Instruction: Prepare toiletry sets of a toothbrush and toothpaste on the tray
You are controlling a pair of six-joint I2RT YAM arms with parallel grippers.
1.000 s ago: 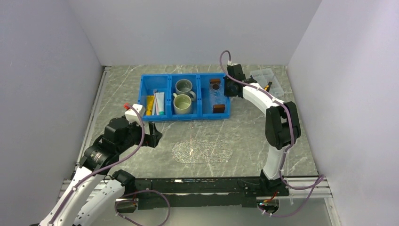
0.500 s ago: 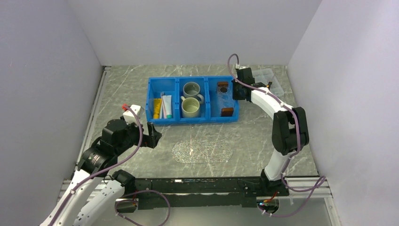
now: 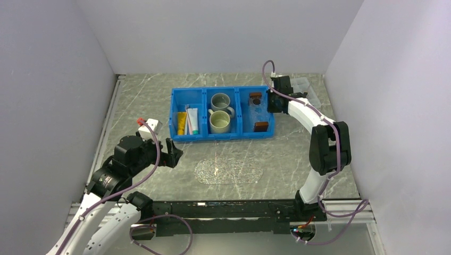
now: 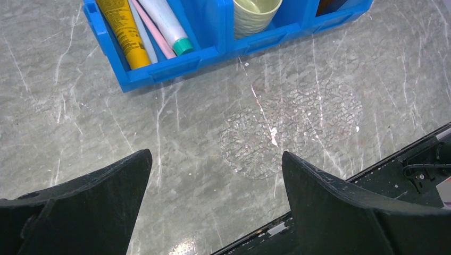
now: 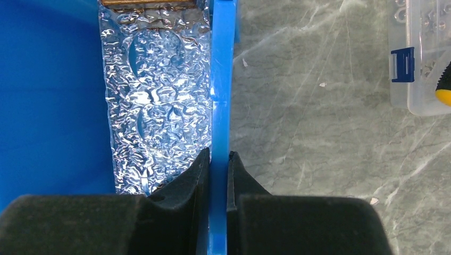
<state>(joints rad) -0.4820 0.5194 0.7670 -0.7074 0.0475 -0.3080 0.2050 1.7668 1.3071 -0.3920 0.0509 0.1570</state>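
Observation:
The toothpaste [image 3: 192,121], a white tube with a teal end, lies in the left compartment of the blue bin [image 3: 223,136]; it also shows in the left wrist view [image 4: 166,22]. The slim pale toothbrush [image 4: 139,31] lies beside it, next to a pink stick. The clear tray [image 3: 258,112] with brown end blocks lies in the bin's right compartment, also in the right wrist view [image 5: 154,95]. My right gripper [image 3: 272,103] [image 5: 218,154] is shut on the bin's right wall [image 5: 220,79]. My left gripper [image 3: 175,153] [image 4: 215,156] is open and empty above bare table.
A yellow tube [image 3: 182,123] lies in the left compartment. Two mugs [image 3: 219,122] stand in the middle one. A clear lidded box [image 3: 306,87] sits at the back right. A clear textured oval patch [image 3: 230,171] lies on the table in front of the bin.
The blue bin has slid to the right with my right gripper holding its wall. The left arm has barely moved.

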